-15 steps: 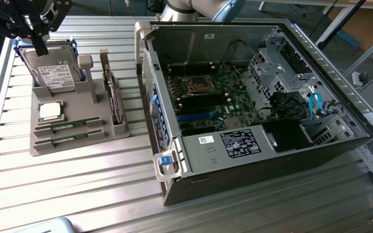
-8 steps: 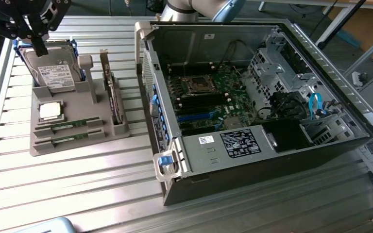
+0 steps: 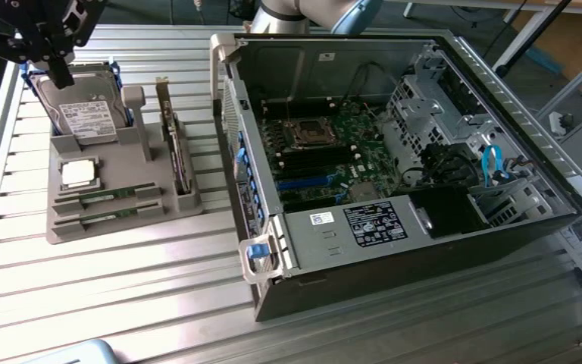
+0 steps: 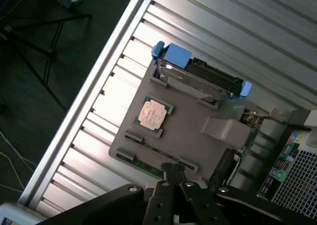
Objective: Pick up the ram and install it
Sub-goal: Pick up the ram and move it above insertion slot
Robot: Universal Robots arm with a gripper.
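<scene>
Two thin green ram sticks — parallel, level — sit slotted in the gray holder.

My hand hangs over the grey tray, fingers pressed together.
Beneath the fingertips I see the ram lying in its slot, with a second stick just beside it. Next along the tray sits the square processor chip, then the hard drive standing on edge in its blue bracket. The tray rests on the ribbed metal surface.
</scene>
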